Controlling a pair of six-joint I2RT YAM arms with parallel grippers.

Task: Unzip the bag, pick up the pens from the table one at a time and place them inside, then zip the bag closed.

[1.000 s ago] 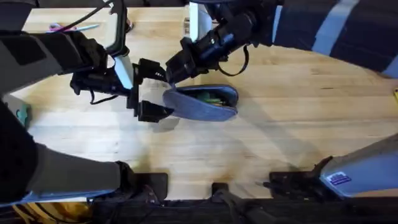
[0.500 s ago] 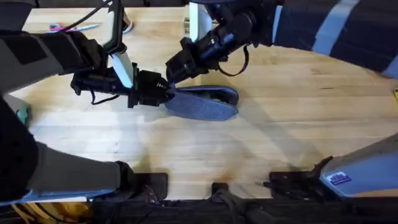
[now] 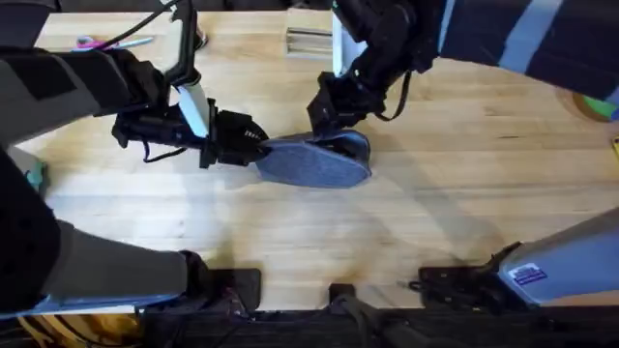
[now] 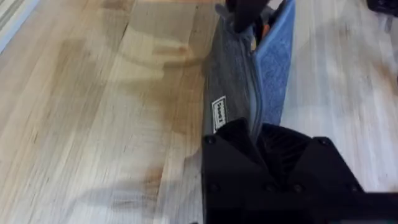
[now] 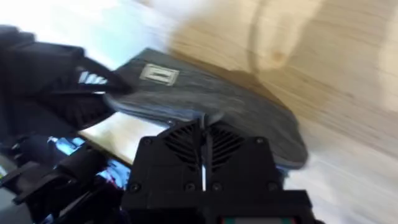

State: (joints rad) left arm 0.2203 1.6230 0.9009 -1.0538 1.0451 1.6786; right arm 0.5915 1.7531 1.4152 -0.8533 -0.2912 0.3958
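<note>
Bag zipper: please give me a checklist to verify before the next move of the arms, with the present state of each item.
1. Left gripper clamps one end of the bag: ok.
2. Right gripper shut at the zipper pull: ok.
3. Orange pen inside the bag: ok.
4. Zipper fully closed: not ok, the end by the right gripper gapes.
5. No pens left on the table: cannot tell, the arms hide part of it.

Overhead looks down; both wrist cameras sit close over the bag (image 3: 314, 162).

Bright, even light; soft shadows on wood; right wrist view motion-blurred.
</note>
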